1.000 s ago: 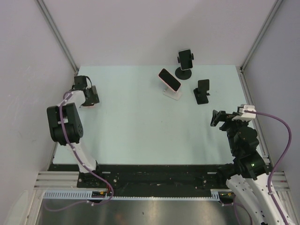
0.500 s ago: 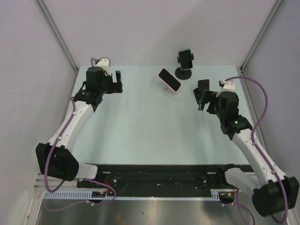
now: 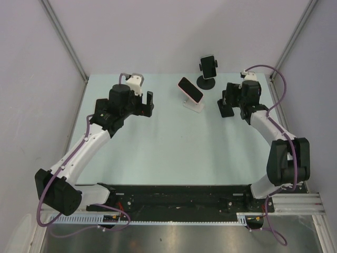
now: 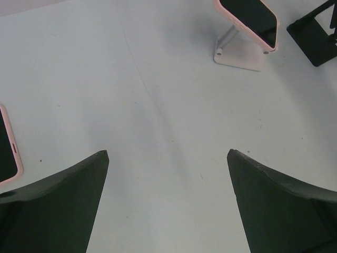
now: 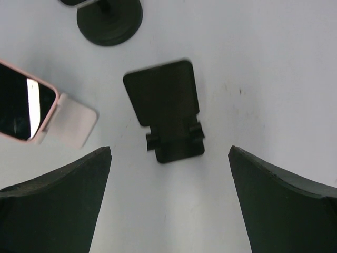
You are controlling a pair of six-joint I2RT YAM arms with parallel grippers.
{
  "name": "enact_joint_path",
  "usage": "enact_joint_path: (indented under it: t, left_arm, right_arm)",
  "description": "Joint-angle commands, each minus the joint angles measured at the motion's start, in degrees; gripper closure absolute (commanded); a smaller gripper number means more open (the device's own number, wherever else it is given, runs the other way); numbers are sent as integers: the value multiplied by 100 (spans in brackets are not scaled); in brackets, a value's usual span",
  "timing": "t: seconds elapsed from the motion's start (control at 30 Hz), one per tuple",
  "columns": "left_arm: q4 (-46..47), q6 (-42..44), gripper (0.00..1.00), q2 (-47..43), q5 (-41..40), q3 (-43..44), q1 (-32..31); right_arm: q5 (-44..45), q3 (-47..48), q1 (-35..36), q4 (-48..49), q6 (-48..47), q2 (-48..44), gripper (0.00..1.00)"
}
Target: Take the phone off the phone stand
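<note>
Wide open, gripping nothing: left gripper (image 4: 167, 154) near the pink phone (image 4: 247, 18) on its white stand (image 4: 239, 54), right gripper (image 5: 169, 151) over a black stand (image 5: 164, 103).

Bright, even light casts soft shadows; a glare stripe crosses the phone (image 5: 18, 105).

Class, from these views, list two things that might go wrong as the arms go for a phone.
1. The open right gripper hangs over the empty black stand; moving on, it may knock it over.
2. The phone leans on a white stand; a push from the open left gripper may tip both.
</note>
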Motion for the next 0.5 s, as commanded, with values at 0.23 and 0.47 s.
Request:
enact_joint_path:
  t: [0.23, 0.47]
  left_arm:
    - [36, 117, 0, -97, 153, -38, 1]
    - [44, 56, 0, -45, 233, -29, 1]
  right_arm:
    - [-435, 1450, -125, 1041, -1039, 1546, 0]
    - [-355, 1784, -125, 1032, -986, 2206, 0]
